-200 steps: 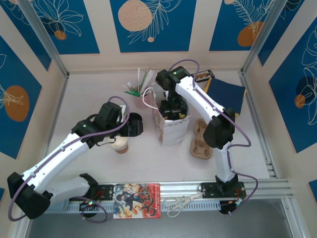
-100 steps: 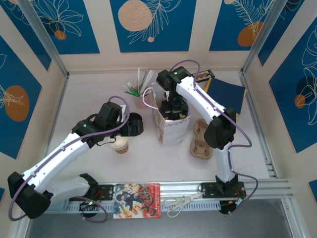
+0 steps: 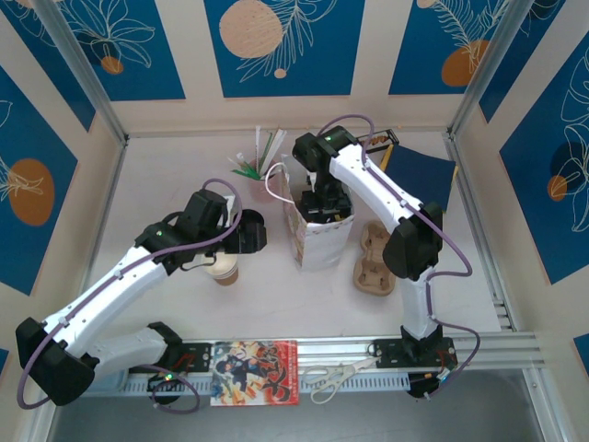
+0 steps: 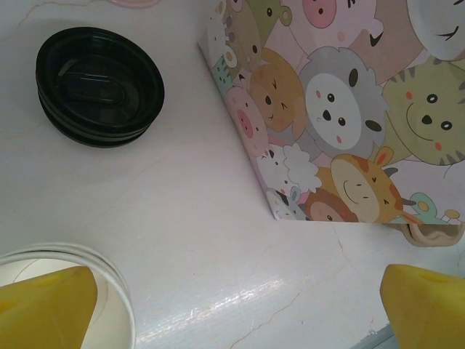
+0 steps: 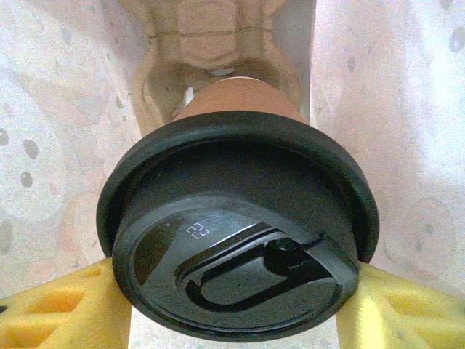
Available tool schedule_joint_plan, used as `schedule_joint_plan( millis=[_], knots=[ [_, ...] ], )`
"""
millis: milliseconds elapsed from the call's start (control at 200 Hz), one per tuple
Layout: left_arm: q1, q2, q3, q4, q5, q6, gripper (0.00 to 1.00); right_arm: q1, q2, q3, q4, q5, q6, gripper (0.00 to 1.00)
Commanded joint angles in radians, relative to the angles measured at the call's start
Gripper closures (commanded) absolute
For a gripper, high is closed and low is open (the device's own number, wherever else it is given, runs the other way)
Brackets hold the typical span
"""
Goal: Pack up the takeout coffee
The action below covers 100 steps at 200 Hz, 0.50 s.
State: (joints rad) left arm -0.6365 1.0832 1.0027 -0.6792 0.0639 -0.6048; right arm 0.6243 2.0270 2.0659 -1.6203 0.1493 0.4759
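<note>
My right gripper [image 5: 236,305] is pinching the lidded coffee cup [image 5: 232,240], jaws partway apart. My left gripper [image 4: 234,305] is gaping wide, empty. I'm aiming the cup upright and straight down into the carrier [image 5: 211,29] socket.

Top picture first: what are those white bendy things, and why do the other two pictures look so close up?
They are two robot arms bolted to a table, seen from above. The close-ups come from cameras on each wrist. The right gripper is down in the cartoon animal bag, holding a lidded coffee cup by a cardboard cup tray. The left gripper is open above the table, near an open paper cup and a spare black lid. Scissors and a comic lie at the near edge.
</note>
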Motion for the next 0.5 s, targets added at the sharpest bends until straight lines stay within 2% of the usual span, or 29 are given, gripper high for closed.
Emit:
schedule_joint_plan(
  millis=[0, 495],
  knots=[
    [0.012, -0.002, -0.006, 0.015, 0.021, -0.011, 0.0, 0.009, -0.047, -0.008, -0.035, -0.025, 0.003, 0.35],
    [0.013, -0.003, -0.006, 0.017, 0.023, -0.015, 0.0, 0.0, -0.055, -0.013, -0.035, -0.03, -0.006, 0.35]
  ],
)
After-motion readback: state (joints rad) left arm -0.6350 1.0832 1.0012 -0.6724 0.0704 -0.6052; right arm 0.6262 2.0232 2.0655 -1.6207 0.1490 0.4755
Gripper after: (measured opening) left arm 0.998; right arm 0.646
